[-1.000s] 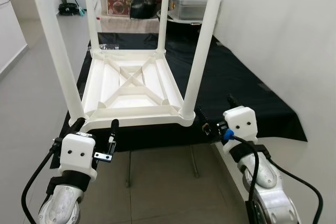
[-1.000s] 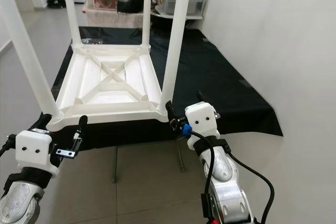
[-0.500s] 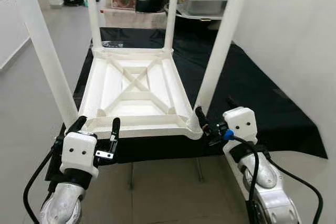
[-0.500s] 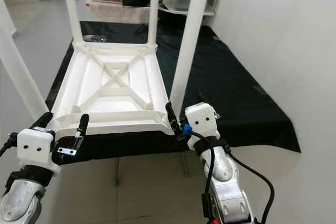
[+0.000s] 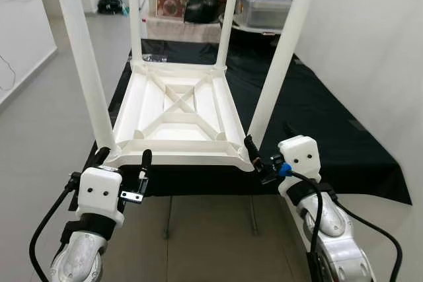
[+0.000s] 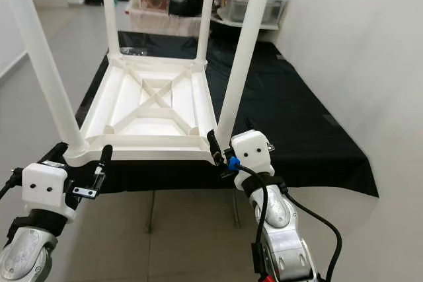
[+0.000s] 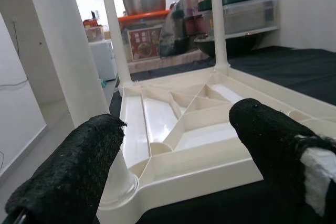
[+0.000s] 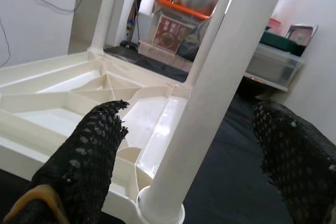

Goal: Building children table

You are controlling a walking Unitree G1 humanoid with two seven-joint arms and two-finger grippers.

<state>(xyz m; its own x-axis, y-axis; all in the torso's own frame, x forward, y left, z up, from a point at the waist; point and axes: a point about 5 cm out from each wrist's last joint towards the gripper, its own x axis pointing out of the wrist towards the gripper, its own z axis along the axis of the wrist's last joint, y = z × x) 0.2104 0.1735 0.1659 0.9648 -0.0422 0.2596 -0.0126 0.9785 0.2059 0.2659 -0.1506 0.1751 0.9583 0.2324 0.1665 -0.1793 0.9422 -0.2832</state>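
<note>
Both grippers are spread wide and hold nothing. The right gripper brackets the near right leg at its socket, the leg between its fingers and upright. The left gripper faces the near left corner, beside the near left leg. The table lies upside down on a black cloth, all four legs up. Both forearms reach forward, low, at the near edge.
</note>
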